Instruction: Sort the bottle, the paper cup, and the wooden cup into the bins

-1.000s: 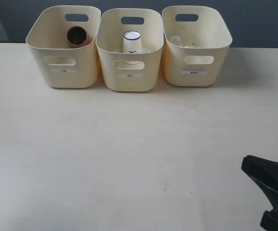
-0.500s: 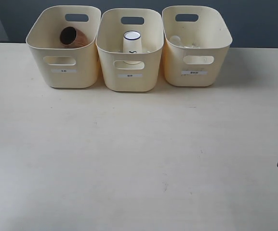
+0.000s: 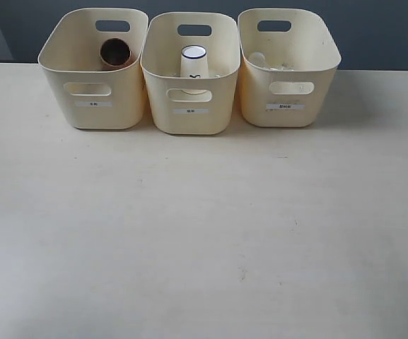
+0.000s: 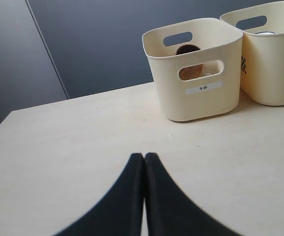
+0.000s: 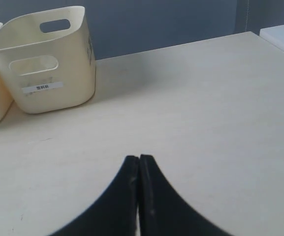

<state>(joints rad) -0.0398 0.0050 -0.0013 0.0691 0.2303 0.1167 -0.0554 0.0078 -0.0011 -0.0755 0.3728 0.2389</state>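
We log three bins in a row across the top of the exterior frame, on the table. The wooden cup lies tipped in the left bin, dark mouth toward the camera; the paper cup stands in the centre bin, apparently mouth down. In the right bin a clear shape with a pale round end at upper left reads as the bottle lying down — too faint to be sure. Neither arm shows in the exterior view. In the wrist views the left gripper and right gripper each have fingers pressed together with nothing between them, well above bare table. Sorting looks complete. Handling judgement: the paper cup is light and crushable, best pinched gently at the wall near the rim; the wooden cup is rigid, smooth and rounded, so grip across the rim; the bottle is light, slick — take it mid-body.
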